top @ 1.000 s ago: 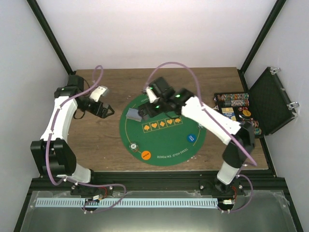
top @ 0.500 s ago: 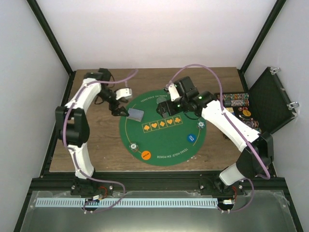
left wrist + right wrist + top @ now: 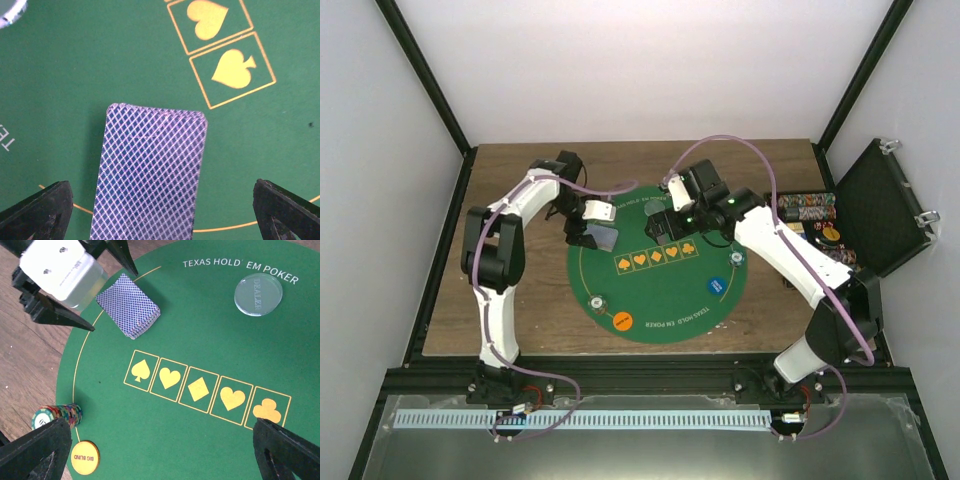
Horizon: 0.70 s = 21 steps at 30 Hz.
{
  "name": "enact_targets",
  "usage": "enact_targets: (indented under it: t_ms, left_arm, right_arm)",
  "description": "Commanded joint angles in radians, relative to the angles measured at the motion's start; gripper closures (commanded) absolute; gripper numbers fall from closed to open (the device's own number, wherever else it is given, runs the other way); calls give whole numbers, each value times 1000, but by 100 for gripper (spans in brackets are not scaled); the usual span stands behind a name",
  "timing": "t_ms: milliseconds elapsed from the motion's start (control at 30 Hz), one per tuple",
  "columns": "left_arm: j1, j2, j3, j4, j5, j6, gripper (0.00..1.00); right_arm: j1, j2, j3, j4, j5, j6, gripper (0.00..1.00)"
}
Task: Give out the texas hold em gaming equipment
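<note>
A deck of grey-blue-backed cards point(image 3: 603, 237) lies at the left of the green mat point(image 3: 660, 295). My left gripper point(image 3: 588, 228) is open, its fingers on either side of the deck, not closed on it. In the left wrist view the deck point(image 3: 150, 170) lies between the black fingertips point(image 3: 40, 210). The right wrist view shows the deck point(image 3: 129, 311), a clear dealer disc point(image 3: 258, 294), a chip stack point(image 3: 57, 416) and an orange big-blind disc point(image 3: 84, 457). My right gripper point(image 3: 665, 224) hovers open and empty above the suit marks.
An orange disc point(image 3: 621, 321), a chip stack point(image 3: 597, 302), a blue disc point(image 3: 717, 285) and a small pale chip point(image 3: 737, 258) lie on the mat. An open black case point(image 3: 885, 205) with chip rows point(image 3: 802, 210) stands at the right edge.
My left arm has swung right from the bare wood onto the mat and now straddles the deck. My right gripper drew back from the deck to the right, then held still.
</note>
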Motion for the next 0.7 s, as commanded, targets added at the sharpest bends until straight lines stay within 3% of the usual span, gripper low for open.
enact_targets:
  t_ms: [0,500,600,667]
  left_arm:
    - [-1,64,25,42,-18,60,0]
    - [-11,165,73,32,-46,49,0]
    - [-23,173,53,39,-95,67,6]
    - [-29,179,48,40,-105,64,15]
  right_arm:
    - [-5,15,-1,15,-10,-21,0]
    - [-14,63,19,13,-23,-33,0]
    - [-16,71,27,12,-24,-37,0]
    - [-17,71,30,10,-22,-39,0]
